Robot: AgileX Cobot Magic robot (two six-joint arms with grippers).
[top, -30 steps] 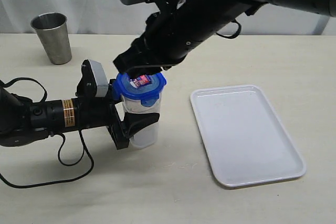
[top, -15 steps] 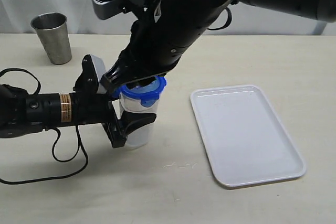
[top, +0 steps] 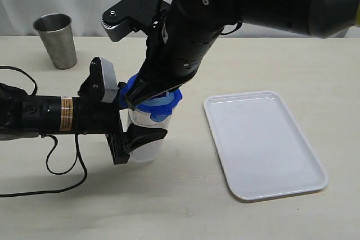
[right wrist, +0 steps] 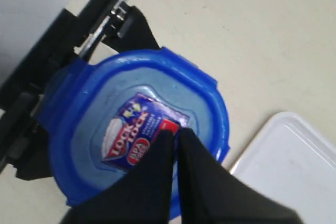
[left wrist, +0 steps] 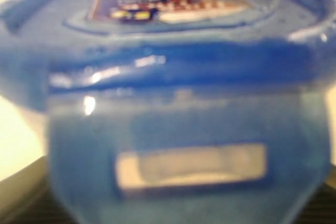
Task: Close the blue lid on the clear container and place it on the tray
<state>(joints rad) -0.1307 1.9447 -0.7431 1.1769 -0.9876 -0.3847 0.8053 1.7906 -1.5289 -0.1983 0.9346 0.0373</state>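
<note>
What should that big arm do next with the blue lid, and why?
Probably press straight down. The right gripper, shut, has its tips on the sticker atop the blue lid, which sits on the clear container; the left gripper grips that container's side, so a push would likely seat the lid.

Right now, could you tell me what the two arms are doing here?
The left gripper holds the clear container standing on the table. The right gripper, fingers shut, rests its tips on the blue lid's sticker. The container is not yet on the tray.
</note>
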